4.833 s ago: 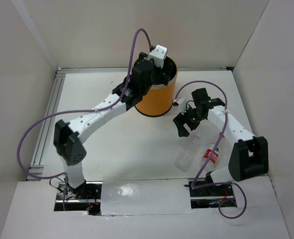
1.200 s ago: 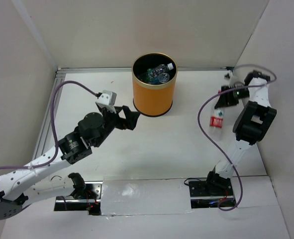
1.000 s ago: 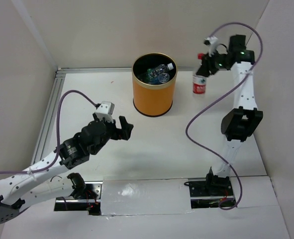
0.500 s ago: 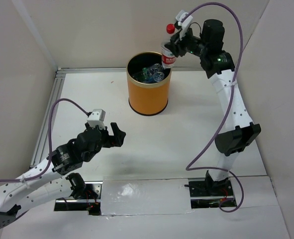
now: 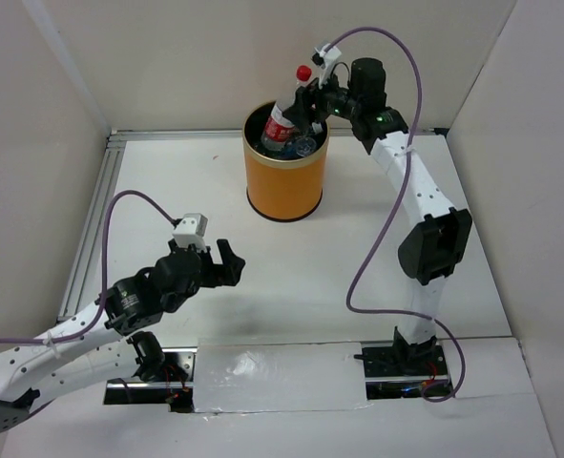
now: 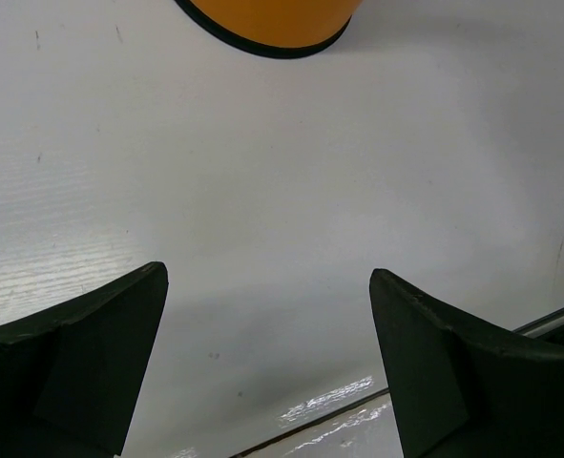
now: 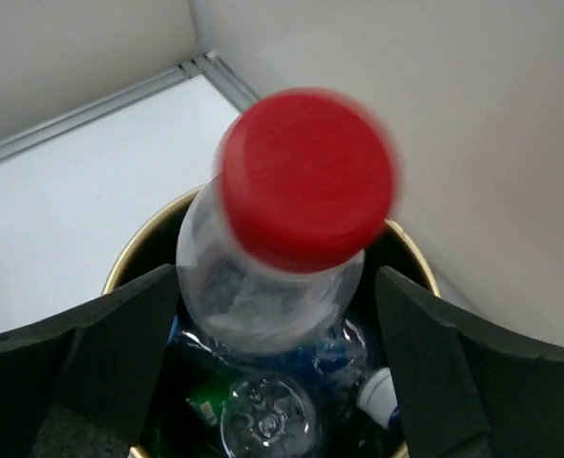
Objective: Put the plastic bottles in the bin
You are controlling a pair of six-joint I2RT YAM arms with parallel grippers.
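Tilted base-first into the orange bin (image 5: 283, 191) at the bench's far edge, a red-capped bottle (image 5: 283, 116) is apparently being dropped by the right gripper (image 5: 314, 105), fingers (image 7: 100, 353) spread, while the left gripper (image 5: 232, 264) is being held open and empty.

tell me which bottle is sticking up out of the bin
The red-capped, red-labelled bottle: it stands tilted with its neck and cap above the rim of the bin, while the other bottles lie down inside.
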